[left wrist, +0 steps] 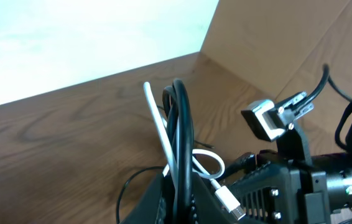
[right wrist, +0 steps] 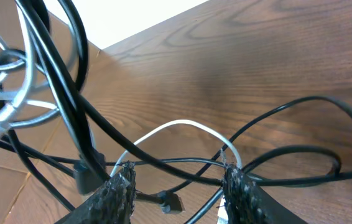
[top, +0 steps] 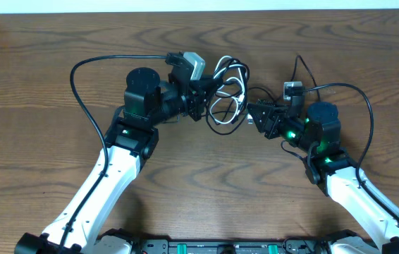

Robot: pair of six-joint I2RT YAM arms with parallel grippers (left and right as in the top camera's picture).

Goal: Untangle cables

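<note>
The cables hang in a tangle of black and white loops above the table's middle, between my two grippers. My left gripper is shut on the tangle's left side. In the left wrist view the left gripper pinches upright black cables and a white cable, whose white plug hangs to the right. My right gripper points at the tangle's right side. In the right wrist view its fingers stand apart, with thin black cables and a black plug between them, and a white loop just beyond.
The wooden table spreads all round. Thick black arm wires arc out on the left and on the right. A cardboard wall stands past the table's edge. The left arm's wrist camera sits close to the left gripper.
</note>
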